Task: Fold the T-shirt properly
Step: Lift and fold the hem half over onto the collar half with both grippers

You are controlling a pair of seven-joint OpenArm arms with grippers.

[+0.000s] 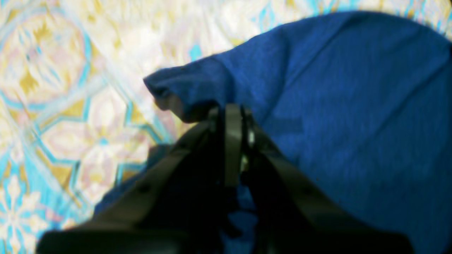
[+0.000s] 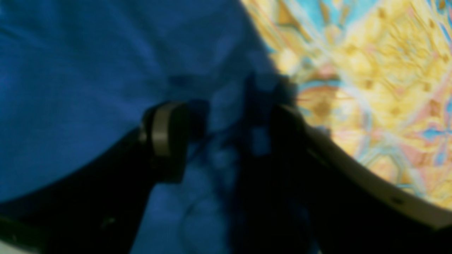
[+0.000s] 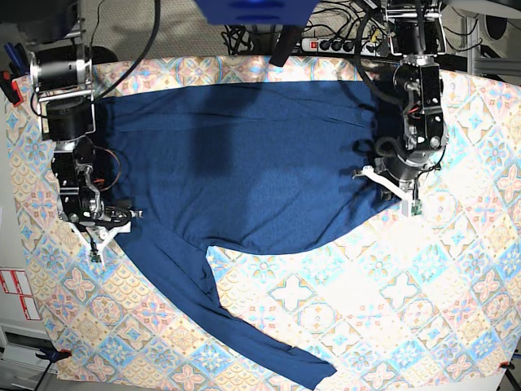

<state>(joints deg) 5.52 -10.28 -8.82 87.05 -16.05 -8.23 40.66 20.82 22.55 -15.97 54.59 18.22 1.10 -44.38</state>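
Your T-shirt (image 3: 244, 179) lies spread across the upper half of the desk (image 3: 391, 301), its body running long from 9 o'clock to 3 o'clock in the base view. One long sleeve (image 3: 236, 318) trails off the lower left of the body toward 5 o'clock, ending near the desk's front edge. The desk carries a tile-patterned cloth in yellow, blue and pink.

Your left gripper (image 1: 233, 113) sits at the shirt's 3 o'clock end; its fingers are pressed together, pinching a raised fold of the blue knit. In the left wrist view the fabric peaks up from that pinch and drapes away to 3 o'clock.

Your right gripper (image 2: 226, 134) sits at the 9 o'clock end, fingers (image 2: 166, 130) spread apart with blue fabric lying between them; the view is too blurred to say whether they touch it.

Behind the shirt at 12 o'clock you have a power strip (image 3: 334, 42) and loose cables. The bare patterned cloth from 4 to 6 o'clock is open, and the sleeve crosses the 6 to 7 o'clock stretch.
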